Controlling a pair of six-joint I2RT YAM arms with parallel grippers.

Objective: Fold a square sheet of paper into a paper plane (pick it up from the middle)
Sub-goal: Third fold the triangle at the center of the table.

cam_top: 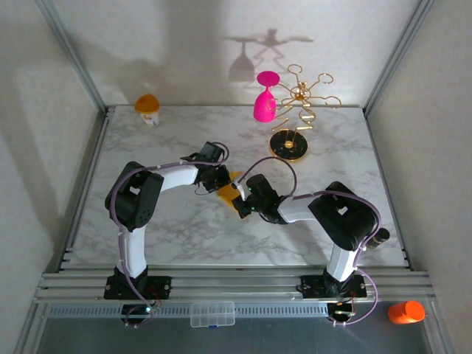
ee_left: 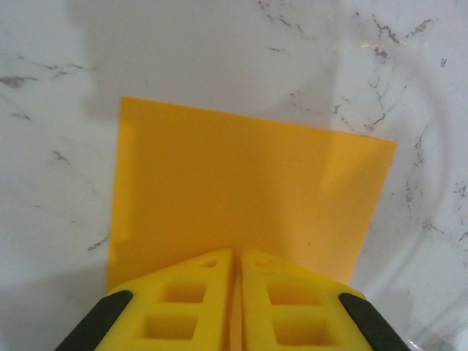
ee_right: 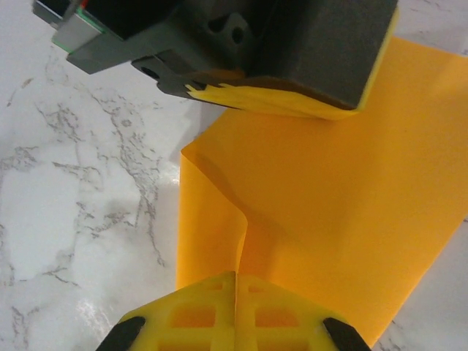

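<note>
Overhead camera looks down; both close wrist cameras share the sheet (ee_left: pixel 241 190).

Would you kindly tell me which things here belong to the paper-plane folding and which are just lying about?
Job in hand: sheet of paper, left pincer, right pincer, both shut on it.
Lying about: pink goblet, gold rack, white cup, clear box.

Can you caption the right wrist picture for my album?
The right tool and the left tool pinch the square sheet of paper from opposite sides.
</note>
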